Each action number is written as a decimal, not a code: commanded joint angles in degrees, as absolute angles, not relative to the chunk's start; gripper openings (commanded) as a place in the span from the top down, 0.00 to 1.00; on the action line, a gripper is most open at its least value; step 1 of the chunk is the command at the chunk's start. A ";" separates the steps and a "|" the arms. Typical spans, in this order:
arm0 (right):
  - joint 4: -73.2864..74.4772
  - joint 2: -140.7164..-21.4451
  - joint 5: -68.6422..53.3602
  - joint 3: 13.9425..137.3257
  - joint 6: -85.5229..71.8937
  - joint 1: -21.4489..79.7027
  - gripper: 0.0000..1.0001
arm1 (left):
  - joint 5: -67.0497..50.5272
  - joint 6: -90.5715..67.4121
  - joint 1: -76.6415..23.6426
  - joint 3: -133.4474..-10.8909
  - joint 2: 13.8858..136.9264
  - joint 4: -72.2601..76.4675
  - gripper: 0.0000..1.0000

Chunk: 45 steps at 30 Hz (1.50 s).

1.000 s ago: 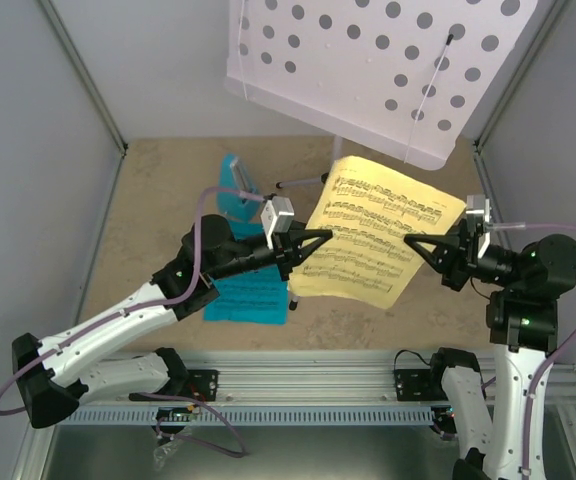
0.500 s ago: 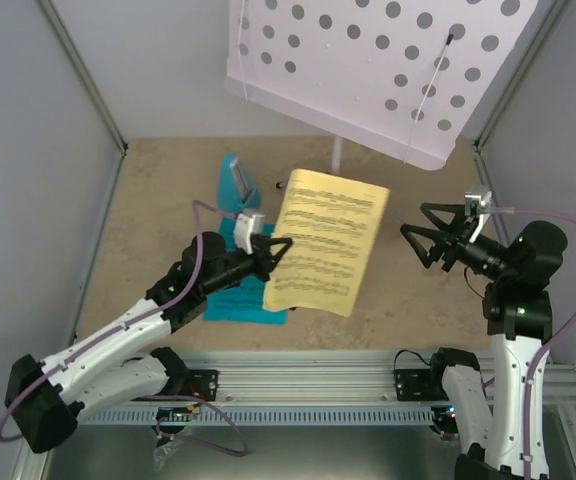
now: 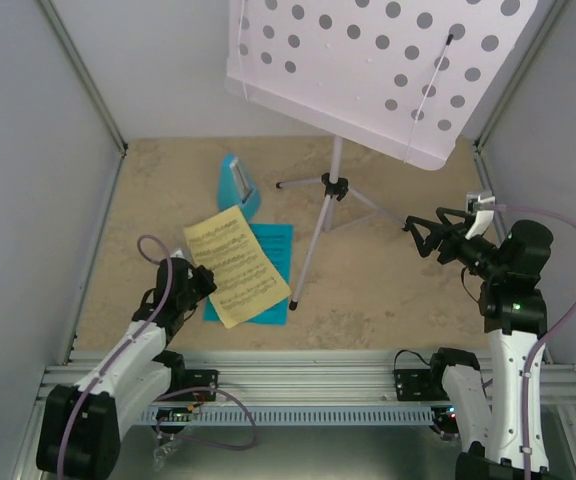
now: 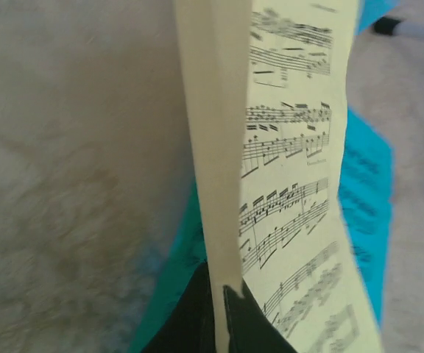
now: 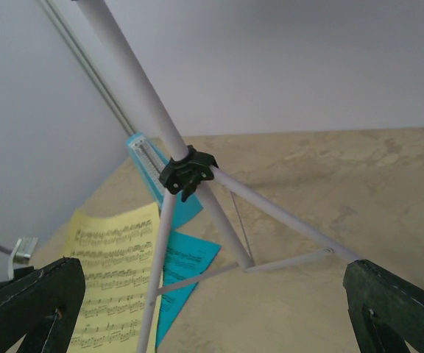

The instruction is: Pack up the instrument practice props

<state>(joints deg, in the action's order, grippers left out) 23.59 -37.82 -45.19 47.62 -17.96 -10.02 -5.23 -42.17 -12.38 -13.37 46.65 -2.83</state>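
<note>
My left gripper (image 3: 201, 284) is shut on the left edge of the yellow music sheet (image 3: 236, 265), which hangs low over the cyan music sheet (image 3: 274, 262) lying flat on the table. In the left wrist view the black fingertips (image 4: 238, 309) pinch the yellow sheet (image 4: 293, 184) edge-on, above the cyan sheet (image 4: 363, 184). The small blue metronome (image 3: 238, 185) stands behind the sheets. The lilac music stand (image 3: 368, 70) rises on its tripod, hub (image 3: 336, 186) at centre. My right gripper (image 3: 424, 220) is open and empty, right of the tripod, facing the hub (image 5: 188, 170).
Grey walls enclose the tan table (image 3: 408, 290) on three sides. The tripod legs (image 3: 304, 266) spread across the middle, one reaching down beside the sheets. The stand's wide desk overhangs the back of the table. The aluminium rail (image 3: 308, 385) runs along the near edge.
My right gripper let go of the yellow sheet's right edge and opened wide. My left arm drew back and down to the left, carrying the sheet over the cyan one.
</note>
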 commanded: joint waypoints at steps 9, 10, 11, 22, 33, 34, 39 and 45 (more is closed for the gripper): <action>24.28 -37.74 -40.89 45.09 -15.61 -9.76 0.02 | -3.70 -43.93 -10.03 -12.04 58.92 7.68 0.91; 24.05 -37.91 -40.76 44.65 -15.67 -9.76 0.02 | -3.59 -43.95 -10.06 -12.09 58.67 8.08 0.85; 23.80 -38.19 -40.64 44.20 -15.87 -9.76 0.02 | -3.28 -44.01 -10.03 -12.42 58.39 8.15 0.75; 18.21 -41.90 -44.94 39.98 -19.28 -9.80 0.03 | 12.02 -45.91 -9.96 -15.51 45.60 -3.91 0.01; 1.31 -47.05 -51.91 31.16 -31.83 -6.21 0.02 | -12.16 -45.24 -10.77 -25.36 40.90 -0.86 0.01; -0.67 -47.66 -51.98 30.48 -33.22 -4.70 0.02 | -17.92 -44.91 -12.14 -28.70 44.58 -0.69 0.01; -15.29 -53.57 -54.25 28.17 -40.97 3.36 0.04 | -31.43 -38.41 -25.42 -43.17 59.31 -4.75 0.01; -18.76 -63.20 -47.55 34.17 -37.00 11.55 0.19 | -34.20 -25.83 -28.56 -53.12 70.05 -11.94 0.02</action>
